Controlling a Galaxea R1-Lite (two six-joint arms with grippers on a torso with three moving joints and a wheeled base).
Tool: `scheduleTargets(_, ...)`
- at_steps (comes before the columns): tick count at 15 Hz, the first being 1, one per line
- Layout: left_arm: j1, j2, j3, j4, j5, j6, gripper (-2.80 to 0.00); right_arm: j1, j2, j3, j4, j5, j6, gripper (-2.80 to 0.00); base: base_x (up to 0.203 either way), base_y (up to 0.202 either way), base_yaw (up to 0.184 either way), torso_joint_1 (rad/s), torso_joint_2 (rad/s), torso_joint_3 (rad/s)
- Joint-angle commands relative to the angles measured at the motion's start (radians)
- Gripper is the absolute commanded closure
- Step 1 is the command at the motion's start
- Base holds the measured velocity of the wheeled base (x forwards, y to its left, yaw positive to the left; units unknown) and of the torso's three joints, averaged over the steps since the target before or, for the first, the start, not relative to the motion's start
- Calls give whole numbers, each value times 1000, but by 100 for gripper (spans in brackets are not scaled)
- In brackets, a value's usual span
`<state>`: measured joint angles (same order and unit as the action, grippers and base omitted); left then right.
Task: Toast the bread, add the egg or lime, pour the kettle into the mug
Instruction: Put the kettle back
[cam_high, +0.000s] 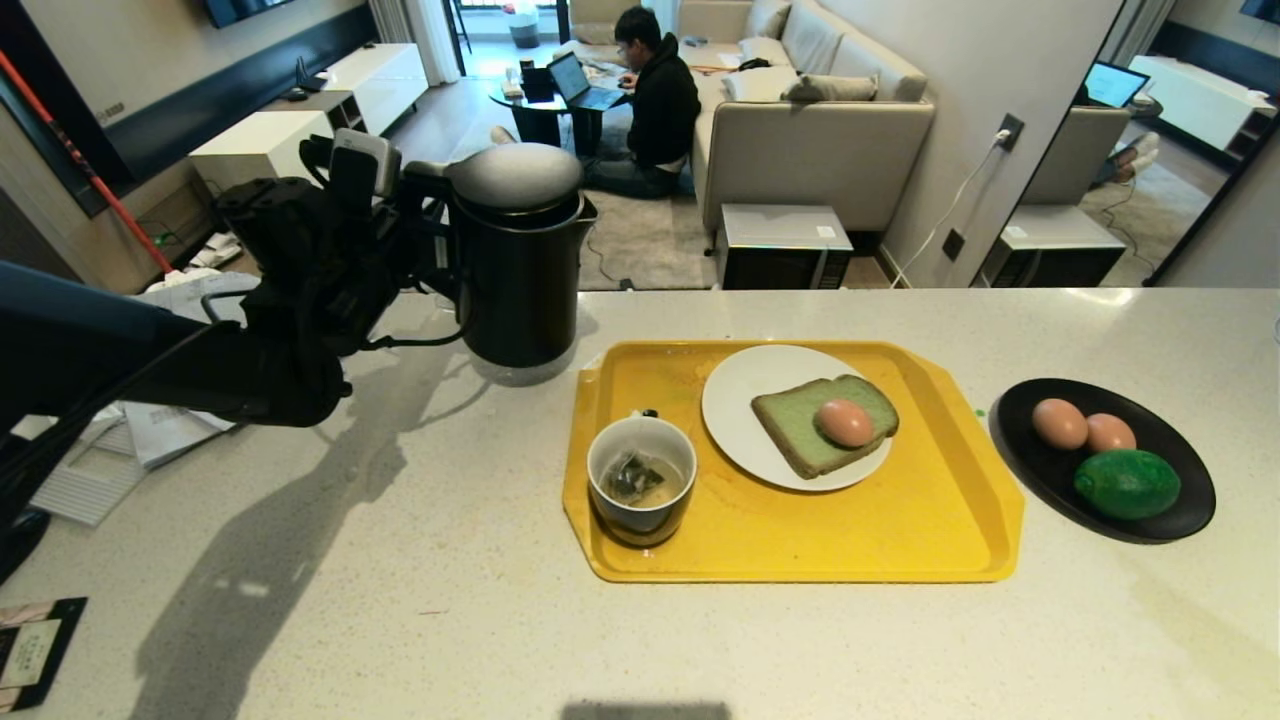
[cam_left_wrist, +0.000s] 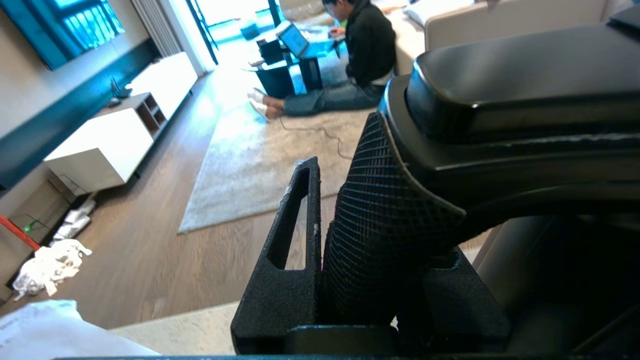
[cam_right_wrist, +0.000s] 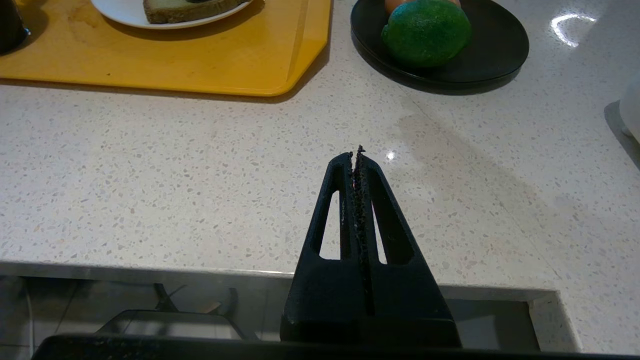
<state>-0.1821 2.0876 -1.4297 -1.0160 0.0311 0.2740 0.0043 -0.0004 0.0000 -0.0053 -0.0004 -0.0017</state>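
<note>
The tall black kettle (cam_high: 520, 260) stands upright at the counter's far side, left of the yellow tray (cam_high: 900, 540). My left gripper (cam_high: 420, 230) is shut on its textured handle (cam_left_wrist: 380, 225); one finger (cam_left_wrist: 300, 210) shows beside it. I cannot tell whether the kettle's base rests on the counter. On the tray, the mug (cam_high: 641, 480) holds a tea bag and some liquid. The green bread (cam_high: 800, 430) lies on a white plate (cam_high: 740, 400) with an egg (cam_high: 845, 422) on top. The lime (cam_high: 1127, 483) sits on a black plate (cam_high: 1170, 510) beside two eggs. My right gripper (cam_right_wrist: 356, 152) is shut and empty above the counter's near edge.
Papers (cam_high: 170, 430) lie on the counter's left under my left arm. Beyond the counter's far edge a person (cam_high: 660, 100) sits on the floor by a sofa (cam_high: 820, 130). A white object (cam_right_wrist: 631, 107) stands at the counter's right.
</note>
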Motion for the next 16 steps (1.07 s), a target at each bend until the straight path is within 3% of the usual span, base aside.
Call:
scheduleTargets(1,4,23,7,-4,0,2,0,0,0,2,-1,0,-1,0,0,0,0,0,0,0)
scheduleTargets(16,46,2,181,-79,1,31,0,0,0,0,-1,0,-1,0,0,0,0,0,0,0)
